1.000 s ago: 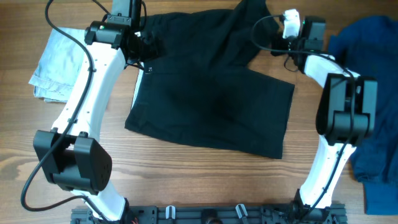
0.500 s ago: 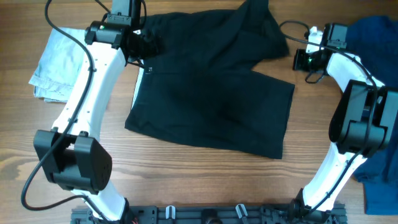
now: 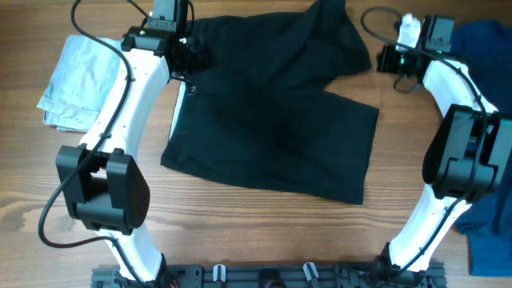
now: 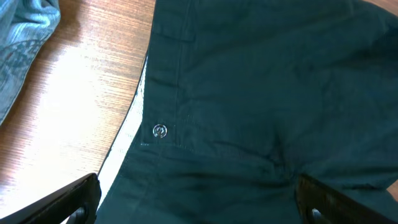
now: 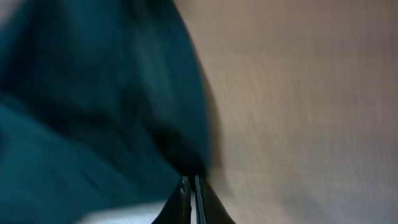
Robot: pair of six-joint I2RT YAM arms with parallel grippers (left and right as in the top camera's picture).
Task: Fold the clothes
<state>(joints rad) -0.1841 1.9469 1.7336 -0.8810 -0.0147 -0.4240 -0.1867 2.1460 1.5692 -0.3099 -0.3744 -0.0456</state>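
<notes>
While left pincer (image 4: 199,206) gapes over shorts (image 3: 272,136), its view shows button (image 4: 160,130), right pincer (image 5: 191,194) clenched.

You will find no words, numbers or signs to read here. The little round snap (image 4: 160,130) on the waistband of the black shorts (image 4: 280,93) may have tiny marks on it, but they are too small for you to read.
</notes>
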